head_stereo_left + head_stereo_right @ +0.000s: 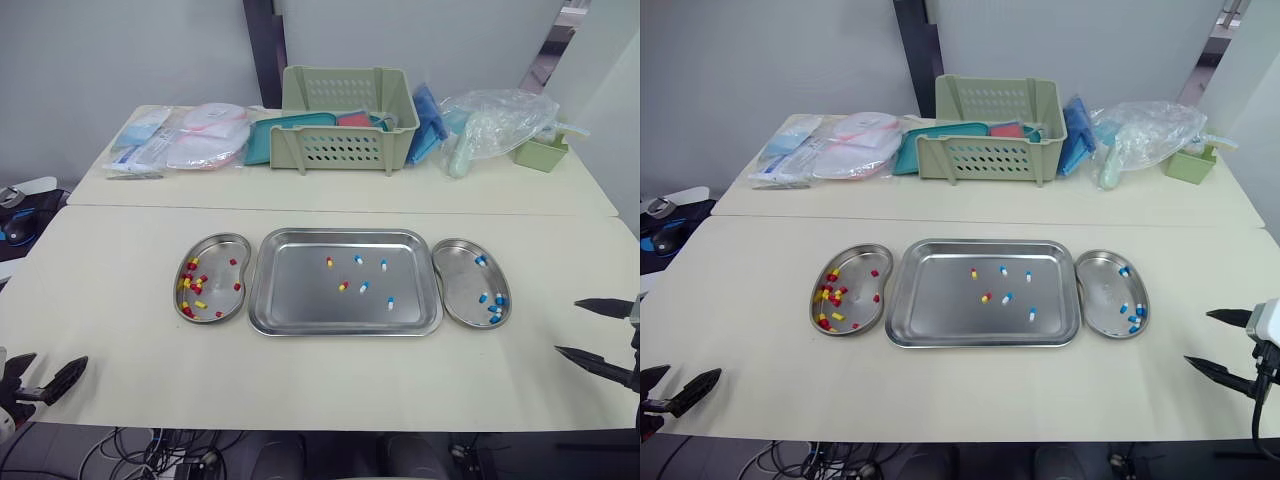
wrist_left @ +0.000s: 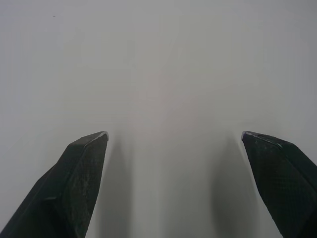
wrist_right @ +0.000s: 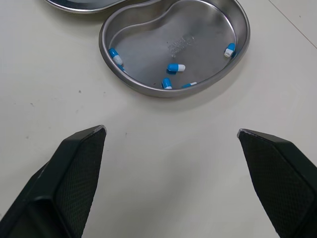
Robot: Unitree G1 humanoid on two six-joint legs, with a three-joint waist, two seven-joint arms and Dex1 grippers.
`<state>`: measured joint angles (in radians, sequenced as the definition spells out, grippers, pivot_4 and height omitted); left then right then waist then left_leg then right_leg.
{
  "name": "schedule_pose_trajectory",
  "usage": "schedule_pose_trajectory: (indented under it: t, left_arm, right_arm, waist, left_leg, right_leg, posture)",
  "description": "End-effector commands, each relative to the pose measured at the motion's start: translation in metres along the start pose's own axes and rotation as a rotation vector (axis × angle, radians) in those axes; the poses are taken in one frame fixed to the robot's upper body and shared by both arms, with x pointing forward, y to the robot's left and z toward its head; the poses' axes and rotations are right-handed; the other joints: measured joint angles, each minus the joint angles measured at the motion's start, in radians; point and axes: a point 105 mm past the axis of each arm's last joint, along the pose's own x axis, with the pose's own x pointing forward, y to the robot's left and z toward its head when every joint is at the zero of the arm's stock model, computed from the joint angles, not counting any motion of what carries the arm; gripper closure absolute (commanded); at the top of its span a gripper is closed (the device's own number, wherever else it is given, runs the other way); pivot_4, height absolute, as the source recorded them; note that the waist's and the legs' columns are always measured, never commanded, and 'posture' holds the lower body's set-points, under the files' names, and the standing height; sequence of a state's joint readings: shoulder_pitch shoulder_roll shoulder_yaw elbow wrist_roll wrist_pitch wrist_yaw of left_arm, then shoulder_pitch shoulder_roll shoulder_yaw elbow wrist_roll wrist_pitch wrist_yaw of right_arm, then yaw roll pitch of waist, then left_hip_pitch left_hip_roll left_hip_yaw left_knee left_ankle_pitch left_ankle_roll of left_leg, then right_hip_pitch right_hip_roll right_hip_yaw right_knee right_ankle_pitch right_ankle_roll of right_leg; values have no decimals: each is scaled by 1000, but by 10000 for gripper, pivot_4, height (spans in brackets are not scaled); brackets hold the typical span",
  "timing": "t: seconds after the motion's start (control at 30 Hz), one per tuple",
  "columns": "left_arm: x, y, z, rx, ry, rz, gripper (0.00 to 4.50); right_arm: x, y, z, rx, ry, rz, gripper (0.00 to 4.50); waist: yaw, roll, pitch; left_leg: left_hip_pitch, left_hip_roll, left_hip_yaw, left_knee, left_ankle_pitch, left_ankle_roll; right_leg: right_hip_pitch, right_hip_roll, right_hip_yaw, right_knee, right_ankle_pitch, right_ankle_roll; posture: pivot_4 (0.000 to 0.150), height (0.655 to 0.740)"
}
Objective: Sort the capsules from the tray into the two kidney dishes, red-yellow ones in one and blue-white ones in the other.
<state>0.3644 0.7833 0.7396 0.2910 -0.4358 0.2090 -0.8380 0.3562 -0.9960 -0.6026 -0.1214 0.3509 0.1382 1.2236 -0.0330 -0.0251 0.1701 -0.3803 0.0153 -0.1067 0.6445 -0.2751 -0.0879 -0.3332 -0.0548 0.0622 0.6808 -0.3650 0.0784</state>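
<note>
Precision counts: left gripper (image 1: 55, 362) and right gripper (image 1: 568, 326) both spread their fingers wide, so narrow one over the rectangular steel tray (image 1: 300, 295) before pinching a blue-white capsule (image 1: 390, 303).

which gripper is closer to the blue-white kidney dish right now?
Right. The right gripper hangs open just right of the blue-white kidney dish, toward the near edge. The left gripper is far off at near-left, past the tray and red-yellow dish.
</note>
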Motion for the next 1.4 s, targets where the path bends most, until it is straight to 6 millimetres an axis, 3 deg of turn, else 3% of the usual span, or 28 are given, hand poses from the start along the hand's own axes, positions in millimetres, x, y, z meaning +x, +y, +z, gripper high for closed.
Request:
schedule_pose_trajectory:
  t: [0.03, 0.57, 1.07, 1.2, 1.4]
  left_arm:
    - [-6, 2, 14, 23, -52, 21, 256]
    - [-7, -2, 18, 67, -57, -6, 256]
    - [-2, -16, 42, 191, -176, -60, 256]
    - [-2, -31, 41, 210, -209, -120, 256]
    - [-5, -71, 32, 182, -143, -379, 256]
  right_arm:
    - [-2, -4, 5, -48, 4, 4, 0]
    - [6, -1, 0, -62, -7, 32, 0]
    - [15, -3, 2, -89, -21, 50, 0]
    - [13, -1, 2, -89, -22, 55, 0]
    - [10, 4, -1, -81, -21, 55, 0]
  waist:
    - [0, 0, 0]
    - [0, 0, 0]
    - [0, 0, 0]
    - [0, 0, 0]
    - [0, 1, 0]
  left_leg:
    - [0, 0, 0, 0, 0, 0]
    - [0, 0, 0, 0, 0, 0]
    - [0, 0, 0, 0, 0, 0]
    - [0, 0, 0, 0, 0, 0]
    - [0, 0, 1, 0, 0, 0]
  right_leg:
    - [0, 0, 0, 0, 0, 0]
    - [0, 0, 0, 0, 0, 0]
    - [0, 0, 0, 0, 0, 0]
    - [0, 0, 0, 0, 0, 0]
    - [0, 0, 0, 0, 0, 0]
  posture:
    - [1500, 7400]
    - [1500, 7400]
    - [1500, 7400]
    - [1500, 7400]
    - [1500, 7400]
